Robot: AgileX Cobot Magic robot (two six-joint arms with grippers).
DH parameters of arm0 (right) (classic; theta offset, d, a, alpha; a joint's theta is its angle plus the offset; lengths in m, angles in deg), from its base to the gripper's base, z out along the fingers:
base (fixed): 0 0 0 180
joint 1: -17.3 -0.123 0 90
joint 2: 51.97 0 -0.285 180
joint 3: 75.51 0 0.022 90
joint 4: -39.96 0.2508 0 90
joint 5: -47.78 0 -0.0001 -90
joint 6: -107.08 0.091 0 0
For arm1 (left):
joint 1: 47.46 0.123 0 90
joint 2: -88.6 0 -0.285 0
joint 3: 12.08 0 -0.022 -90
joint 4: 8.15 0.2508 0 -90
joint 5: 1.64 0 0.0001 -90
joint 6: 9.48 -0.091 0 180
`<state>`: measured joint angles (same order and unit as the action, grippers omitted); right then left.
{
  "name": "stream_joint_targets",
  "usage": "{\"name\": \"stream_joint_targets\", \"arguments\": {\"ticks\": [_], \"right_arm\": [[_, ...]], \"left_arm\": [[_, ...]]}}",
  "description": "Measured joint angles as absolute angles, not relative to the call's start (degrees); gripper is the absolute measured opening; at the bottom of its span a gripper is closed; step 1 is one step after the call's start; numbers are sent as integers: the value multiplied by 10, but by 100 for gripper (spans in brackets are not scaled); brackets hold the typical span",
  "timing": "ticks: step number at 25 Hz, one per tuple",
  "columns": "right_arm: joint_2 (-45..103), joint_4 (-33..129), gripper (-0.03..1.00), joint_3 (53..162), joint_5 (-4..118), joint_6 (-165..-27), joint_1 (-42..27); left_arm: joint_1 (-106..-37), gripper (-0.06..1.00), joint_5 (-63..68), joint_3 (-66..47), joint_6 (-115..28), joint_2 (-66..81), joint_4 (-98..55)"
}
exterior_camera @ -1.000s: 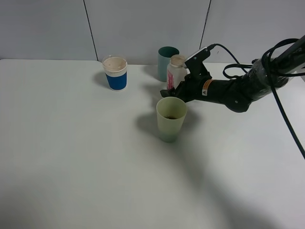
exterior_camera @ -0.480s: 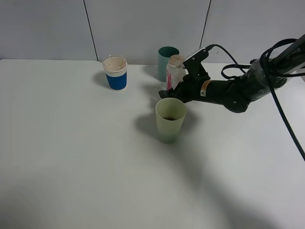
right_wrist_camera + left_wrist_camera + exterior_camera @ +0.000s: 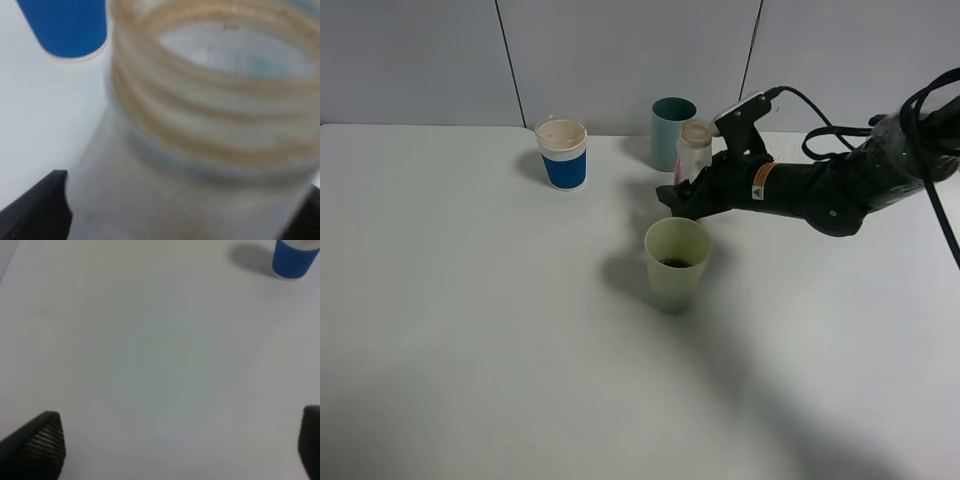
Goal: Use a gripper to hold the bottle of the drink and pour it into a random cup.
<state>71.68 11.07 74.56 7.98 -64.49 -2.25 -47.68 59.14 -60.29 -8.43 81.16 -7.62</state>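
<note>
White table point(image 3: 470, 330): right gripper point(image 3: 686, 192) clasps upright bottle point(image 3: 694, 150) beside cup point(image 3: 676, 265).

right arm point(image 3: 820, 190): showing as a thick black tube, glossy, bulging toward the elbow
sticker point(image 3: 757, 182): sitting on the forearm, orange and white, carrying a small dark mark
cables point(image 3: 920, 150): looping in black over the upper part of the right arm, one thin lead running forward to the bracket
bracket point(image 3: 742, 112): standing on top of the wrist, dark with a pale upper face
right gripper point(image 3: 688, 193): appearing black and matte, blending into the wrist housing
right fingers point(image 3: 37, 212): looking black with a dull, blurred surface in the wrist view
left gripper point(image 3: 180, 445): showing only two tips at the frame edges
left fingers point(image 3: 37, 442): tapering to a blunt point, black, carrying a fine woven carbon-like texture
</note>
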Motion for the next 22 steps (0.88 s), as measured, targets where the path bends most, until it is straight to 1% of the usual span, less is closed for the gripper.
{"name": "stream_joint_targets", "arguments": {"ticks": [6, 12, 18, 22], "right_arm": [[679, 116, 75, 702, 74, -652, -23], [625, 130, 75, 681, 73, -657, -23], [581, 130, 75, 680, 110, -657, -23], [536, 144, 75, 680, 156, -659, -23]], "left_arm": [[-477, 93, 591, -603, -84, 812, -76], [-477, 93, 591, -603, -84, 812, -76], [-477, 93, 591, -603, -84, 812, -76], [-477, 93, 591, -603, -84, 812, -76]]}}
